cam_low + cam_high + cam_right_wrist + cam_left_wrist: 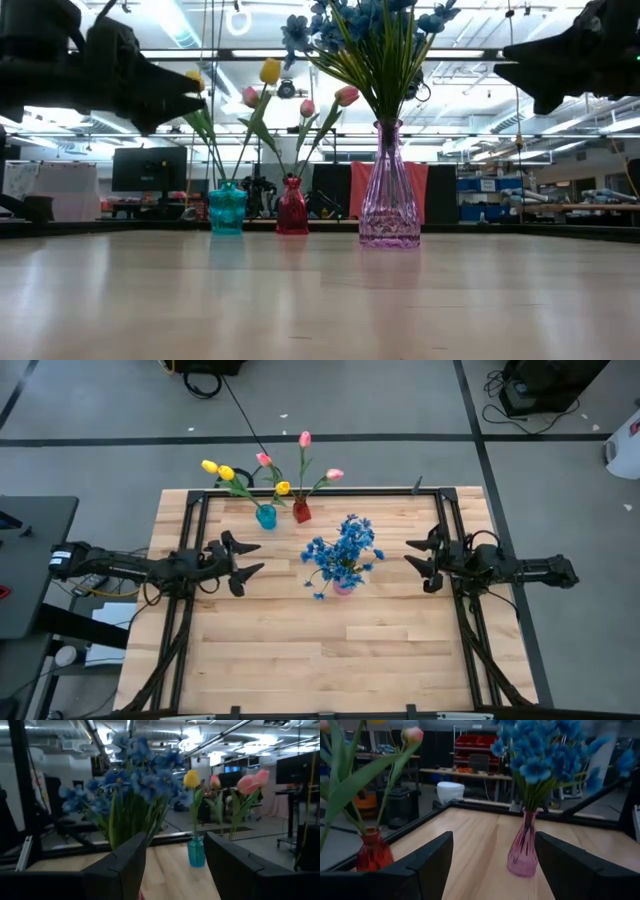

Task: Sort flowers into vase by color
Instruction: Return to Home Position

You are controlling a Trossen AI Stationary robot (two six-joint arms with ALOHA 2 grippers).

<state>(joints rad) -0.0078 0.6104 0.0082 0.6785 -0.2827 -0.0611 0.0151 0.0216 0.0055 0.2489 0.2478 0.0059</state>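
Note:
Blue sprigs (343,554) stand bunched in a clear pink glass vase (389,200) at the table's middle. Yellow tulips (222,471) stand in a teal vase (266,516) near the far edge, and pink tulips (304,455) in a red vase (301,511) beside it. One yellow bud (283,487) shows between those two vases. My left gripper (250,556) hovers open left of the blue bunch, above the table. My right gripper (415,555) hovers open right of it. Both hold nothing.
The black frame rails (320,491) run along the table's far edge and down both sides. The near half of the wooden table (330,650) is bare wood. Beyond the far edge lies grey floor with cables.

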